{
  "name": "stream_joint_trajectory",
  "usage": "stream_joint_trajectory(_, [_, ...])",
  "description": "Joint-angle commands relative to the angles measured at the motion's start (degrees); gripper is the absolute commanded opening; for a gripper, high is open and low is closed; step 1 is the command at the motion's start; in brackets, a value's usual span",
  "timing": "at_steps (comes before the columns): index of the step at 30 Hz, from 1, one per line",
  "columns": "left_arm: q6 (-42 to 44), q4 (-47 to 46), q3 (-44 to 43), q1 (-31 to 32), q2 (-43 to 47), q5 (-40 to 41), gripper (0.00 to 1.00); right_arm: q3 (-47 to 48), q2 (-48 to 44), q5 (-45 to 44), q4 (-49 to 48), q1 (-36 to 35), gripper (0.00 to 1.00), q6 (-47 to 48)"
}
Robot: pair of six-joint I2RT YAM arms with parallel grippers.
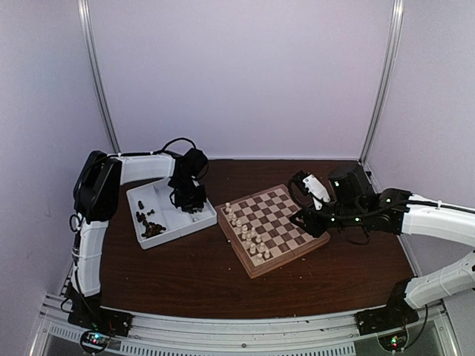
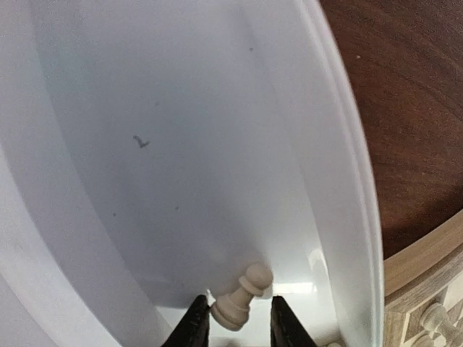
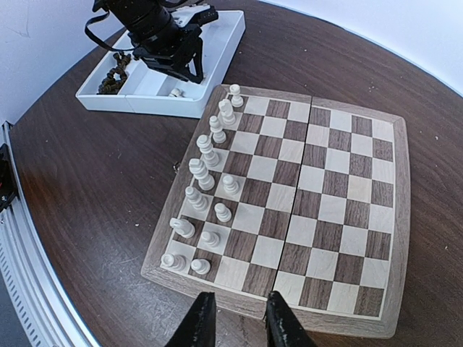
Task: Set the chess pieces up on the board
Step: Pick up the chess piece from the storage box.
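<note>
Pale lilac walls (image 1: 237, 74) with metal corner posts (image 1: 100, 81) enclose a dark brown wooden table (image 1: 185, 274).

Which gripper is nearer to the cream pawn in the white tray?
Left. The left gripper is down in the tray, its fingers either side of the pawn. The right gripper hovers at the edge of the board opposite the tray.

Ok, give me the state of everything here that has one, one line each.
left gripper, open astride a cream pawn in the tray
right gripper, open, empty
board, partly set, cream pieces only
dark pieces, heaped in tray
</note>
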State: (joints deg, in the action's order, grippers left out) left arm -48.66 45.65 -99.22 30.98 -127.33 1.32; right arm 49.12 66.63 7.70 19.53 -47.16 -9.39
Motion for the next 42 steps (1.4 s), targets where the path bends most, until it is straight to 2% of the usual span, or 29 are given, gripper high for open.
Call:
stream_joint_trajectory(1, [12.7,1.0,-5.1,-0.2,-3.5,-0.8,0.32,1.1,-1.0,0.4,-0.1,0.3,0.26,-0.5])
stream_joint_trajectory(6, [18.2,6.7,-11.0,-0.2,-7.7,-0.3,0.37,0.7,-1.4,0.4,-0.1,0.3,0.26,-0.8])
stream_joint_trajectory(17, [24.9,7.7,-8.9,-0.1,-6.0,-4.4,0.34,1.1,-0.9,1.0,-0.8,0.3,0.26,-1.5])
stream_joint_trajectory(26, [28.0,7.3,-6.6,1.0,-3.3,-7.6,0.17,0.9,-0.3,2.0,-1.7,0.3,0.26,-2.3])
stream_joint_trajectory(36, [26.6,5.2,-3.0,2.2,0.4,-5.7,0.11,1.0,-0.3,5.0,-1.5,0.3,0.27,-2.8])
stream_joint_trajectory(42, [27.2,-0.9,4.9,2.2,7.9,-4.2,0.11,3.0,1.9,8.6,-0.2,0.2,0.27,-2.9])
